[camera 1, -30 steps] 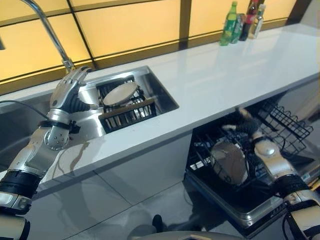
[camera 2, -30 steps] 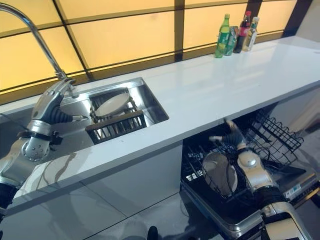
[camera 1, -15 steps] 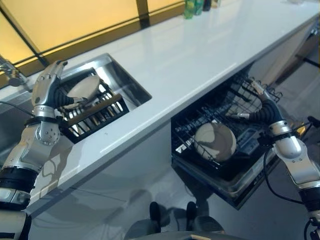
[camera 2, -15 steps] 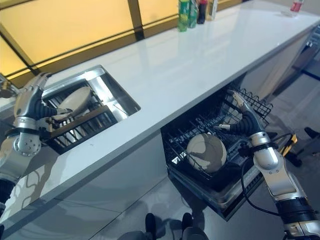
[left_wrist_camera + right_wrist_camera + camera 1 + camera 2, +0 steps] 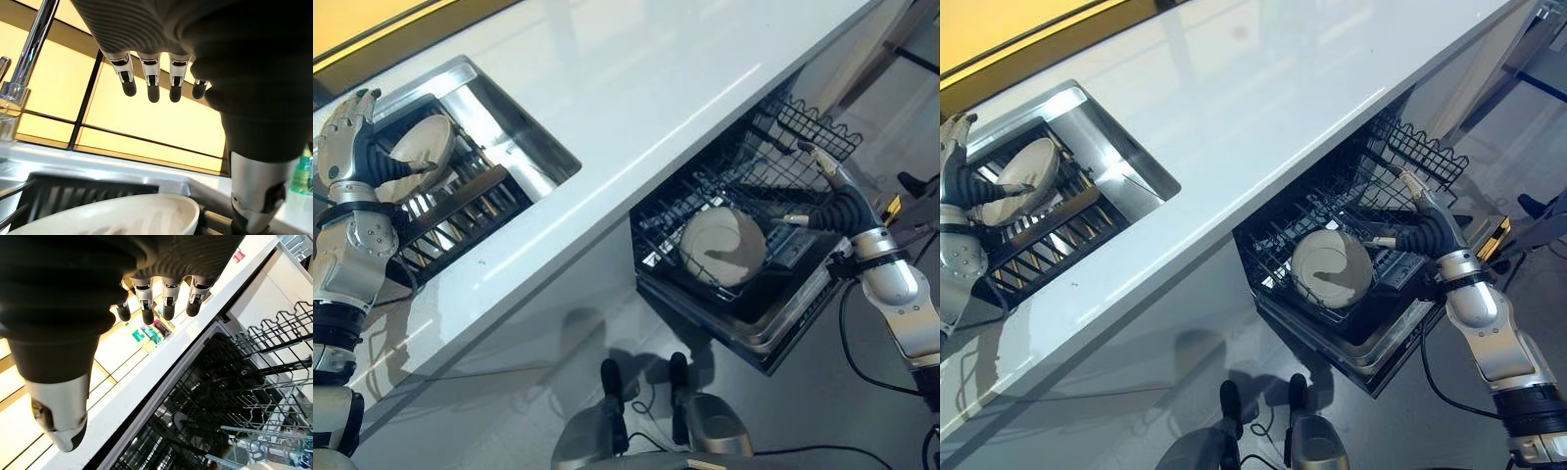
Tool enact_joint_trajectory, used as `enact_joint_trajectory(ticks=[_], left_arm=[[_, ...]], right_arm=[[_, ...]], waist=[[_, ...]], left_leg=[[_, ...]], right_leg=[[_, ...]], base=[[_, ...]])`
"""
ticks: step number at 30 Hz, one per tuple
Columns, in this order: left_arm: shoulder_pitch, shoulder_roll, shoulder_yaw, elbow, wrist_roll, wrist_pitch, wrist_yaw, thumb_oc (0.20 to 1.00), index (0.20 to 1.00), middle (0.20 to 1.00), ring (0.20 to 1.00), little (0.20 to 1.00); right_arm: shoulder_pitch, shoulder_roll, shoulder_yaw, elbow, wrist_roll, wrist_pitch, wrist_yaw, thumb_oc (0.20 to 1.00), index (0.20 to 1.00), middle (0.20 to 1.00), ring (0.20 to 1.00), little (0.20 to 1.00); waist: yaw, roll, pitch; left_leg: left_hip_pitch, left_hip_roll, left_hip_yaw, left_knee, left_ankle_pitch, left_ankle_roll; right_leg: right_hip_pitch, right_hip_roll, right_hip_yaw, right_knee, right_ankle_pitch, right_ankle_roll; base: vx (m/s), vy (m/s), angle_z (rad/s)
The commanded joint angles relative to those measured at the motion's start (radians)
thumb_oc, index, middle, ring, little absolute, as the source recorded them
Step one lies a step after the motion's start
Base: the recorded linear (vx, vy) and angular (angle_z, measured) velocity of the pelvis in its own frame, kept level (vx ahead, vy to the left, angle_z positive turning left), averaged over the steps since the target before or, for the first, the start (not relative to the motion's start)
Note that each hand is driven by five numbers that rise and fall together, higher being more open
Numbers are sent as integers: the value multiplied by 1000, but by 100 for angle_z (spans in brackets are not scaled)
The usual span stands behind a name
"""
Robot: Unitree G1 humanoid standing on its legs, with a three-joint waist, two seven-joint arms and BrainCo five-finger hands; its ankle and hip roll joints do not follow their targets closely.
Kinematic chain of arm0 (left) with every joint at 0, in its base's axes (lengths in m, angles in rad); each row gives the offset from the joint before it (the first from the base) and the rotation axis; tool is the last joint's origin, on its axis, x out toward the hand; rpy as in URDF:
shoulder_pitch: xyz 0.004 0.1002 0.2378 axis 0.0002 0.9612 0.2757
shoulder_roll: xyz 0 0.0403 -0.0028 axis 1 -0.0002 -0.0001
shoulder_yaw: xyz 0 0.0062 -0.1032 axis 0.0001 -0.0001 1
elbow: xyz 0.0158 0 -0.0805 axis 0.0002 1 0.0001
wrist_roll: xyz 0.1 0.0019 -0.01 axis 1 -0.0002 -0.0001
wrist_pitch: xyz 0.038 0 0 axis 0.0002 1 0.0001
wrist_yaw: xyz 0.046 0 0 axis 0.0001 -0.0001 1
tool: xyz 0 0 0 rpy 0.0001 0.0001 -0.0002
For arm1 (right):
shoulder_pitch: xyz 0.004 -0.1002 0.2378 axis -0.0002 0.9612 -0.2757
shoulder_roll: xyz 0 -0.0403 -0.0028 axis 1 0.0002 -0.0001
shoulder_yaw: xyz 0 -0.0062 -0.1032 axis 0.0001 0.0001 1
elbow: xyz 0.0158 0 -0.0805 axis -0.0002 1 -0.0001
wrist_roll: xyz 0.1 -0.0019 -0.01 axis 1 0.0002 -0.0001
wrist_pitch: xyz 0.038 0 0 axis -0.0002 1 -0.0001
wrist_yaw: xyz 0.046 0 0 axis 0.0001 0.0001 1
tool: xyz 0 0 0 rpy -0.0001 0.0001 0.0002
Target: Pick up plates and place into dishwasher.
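Right hand (image 5: 1420, 235) has pulled back with fingers spread, leaving one plate (image 5: 1332, 268) in the dishwasher rack (image 5: 1420, 157), while the open left hand (image 5: 347, 147) now reaches the sink plate (image 5: 421, 147).

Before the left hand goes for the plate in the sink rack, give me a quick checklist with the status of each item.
1. Left hand open and free: ok, fingers straight, holding nothing.
2. Plate in the sink rack reachable: ok, it leans in the rack right beside the left hand.
3. Right hand free of the rack: ok, open beside the dishwasher rack.
4. Plate in the dishwasher seated: ok, standing between the tines.
5. Room for another plate: ok, the dishwasher rack has empty tines beside its one plate.
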Motion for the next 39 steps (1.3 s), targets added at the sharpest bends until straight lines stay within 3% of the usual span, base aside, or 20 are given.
enact_joint_trajectory(ticks=[1, 10, 18, 26, 36, 37, 38, 39], left_arm=[[-91, 64, -31, 82, -2, 34, 2, 1000, 1000, 1000, 1000, 1000], [-174, 28, -91, 159, -63, 97, -47, 1000, 1000, 1000, 1000, 1000], [-218, 3, -112, 206, -81, 63, -122, 1000, 1000, 1000, 1000, 1000], [-178, -22, -100, 175, -147, -39, -177, 1000, 1000, 1000, 1000, 1000], [-250, -23, -154, 288, -110, 22, -119, 1000, 1000, 1000, 1000, 1000], [-270, -21, -159, 309, -120, 34, -103, 890, 890, 890, 890, 890], [-283, -21, -164, 320, -130, 39, -94, 595, 595, 595, 595, 595], [-300, -27, -164, 339, -131, 50, -67, 200, 200, 200, 200, 200]], right_arm=[[-53, -54, -45, -113, 26, -19, -26, 1000, 1000, 1000, 1000, 1000], [-122, -59, 10, -91, 18, 33, -57, 1000, 1000, 1000, 1000, 1000], [-137, -57, 22, -88, 3, 51, -96, 1000, 1000, 1000, 1000, 1000], [-100, -44, 13, -76, 3, 26, -78, 1000, 1000, 1000, 1000, 1000], [-184, -75, 67, -33, 38, 62, -67, 1000, 1000, 1000, 1000, 1000], [-190, -78, 72, -26, 51, 63, -69, 1000, 1000, 1000, 1000, 1000], [-195, -78, 74, -22, 53, 66, -73, 1000, 1000, 1000, 1000, 1000], [-201, -78, 78, -15, 51, 69, -81, 1000, 1000, 1000, 1000, 1000]], waist=[[4, -18, 27], [8, -35, 63], [10, -48, 75], [8, -37, 61], [-3, -45, 71], [-6, -48, 74], [-6, -51, 75], [-8, -55, 78]], left_leg=[[0, -42, 28, 25, -142, 8], [-39, -43, 28, 27, -134, 9], [-51, -44, 29, 26, -134, 12], [-39, -47, 29, 32, -141, 11], [-49, -45, 37, 36, -137, 8], [-54, -43, 40, 36, -137, 8], [-57, -43, 40, 36, -136, 8], [-63, -41, 41, 36, -135, 7]], right_leg=[[-78, -8, 27, 124, -134, 99], [-121, -8, 20, 135, -128, 100], [-140, -6, 16, 142, -125, 105], [-126, -11, 9, 143, -128, 105], [-137, -7, 14, 145, -129, 98], [-142, -7, 16, 145, -129, 98], [-145, -6, 17, 146, -129, 98], [-152, -5, 17, 147, -128, 98]], base=[[-37, 29, -3], [-52, 16, -1], [-30, -4, 0], [0, 0, 0], [-14, 9, 0], [-53, 19, 0], [-63, 20, -1], [-51, 13, 0]])
